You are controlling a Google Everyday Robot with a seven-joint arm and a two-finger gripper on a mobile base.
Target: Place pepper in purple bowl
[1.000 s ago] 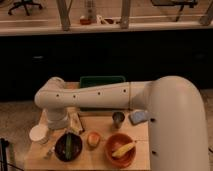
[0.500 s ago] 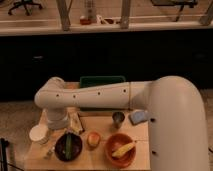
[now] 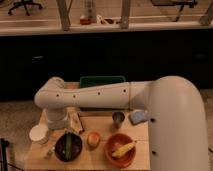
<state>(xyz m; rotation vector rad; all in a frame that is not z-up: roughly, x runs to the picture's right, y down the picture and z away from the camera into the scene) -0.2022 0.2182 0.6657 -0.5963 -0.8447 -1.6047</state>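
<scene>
The purple bowl (image 3: 68,147) sits near the front left of the wooden table (image 3: 95,159). The slim dark green pepper (image 3: 69,144) lies inside it, lengthwise front to back. My white arm reaches in from the right and bends down at the left. Its gripper (image 3: 69,128) hangs just behind and above the bowl's far rim. The gripper is open, nothing is between its fingers, and it stands apart from the pepper.
A white cup (image 3: 39,134) stands left of the bowl and an orange-red fruit (image 3: 93,138) to its right. The orange-brown bowl (image 3: 119,154) holds a yellow elongated item (image 3: 123,148). A metal cup (image 3: 118,118), a blue sponge (image 3: 138,117) and a green bin (image 3: 102,81) lie behind.
</scene>
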